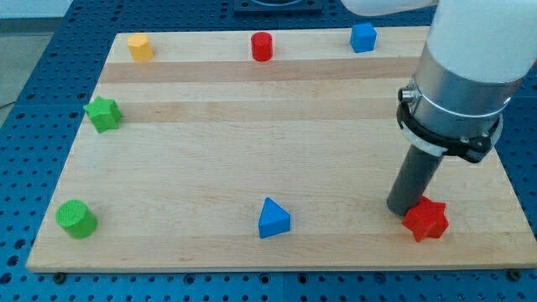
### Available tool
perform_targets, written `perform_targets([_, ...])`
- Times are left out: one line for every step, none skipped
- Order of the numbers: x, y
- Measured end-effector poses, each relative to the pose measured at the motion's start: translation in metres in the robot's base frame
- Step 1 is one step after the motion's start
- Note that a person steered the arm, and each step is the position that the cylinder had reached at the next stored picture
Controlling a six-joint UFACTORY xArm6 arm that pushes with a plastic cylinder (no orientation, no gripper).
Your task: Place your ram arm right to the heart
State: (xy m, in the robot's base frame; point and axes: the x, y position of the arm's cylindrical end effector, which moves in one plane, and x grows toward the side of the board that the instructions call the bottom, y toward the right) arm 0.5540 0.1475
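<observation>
No heart-shaped block can be made out on the wooden board (252, 159). My tip (402, 208) stands at the view's lower right, touching the upper left side of a red star-shaped block (426, 220). A blue triangular block (273, 218) lies to the tip's left near the view's bottom edge. A red cylinder (263, 46), a blue block (363, 37) and a yellow block (140, 46) sit along the view's top. A green star (103, 113) is at the left, a green cylinder (76, 218) at the lower left.
The board's edges are close to the red star on the right and bottom. The arm's white and grey body (460, 75) covers the board's upper right part. A blue perforated table (33, 101) surrounds the board.
</observation>
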Motion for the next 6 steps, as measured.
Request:
perform_targets([0.000,0.000])
perform_targets([-0.019,0.000])
perform_targets([-0.073,0.043])
perform_targets([-0.109,0.120])
perform_targets([-0.137,0.192])
perform_targets([-0.157,0.184])
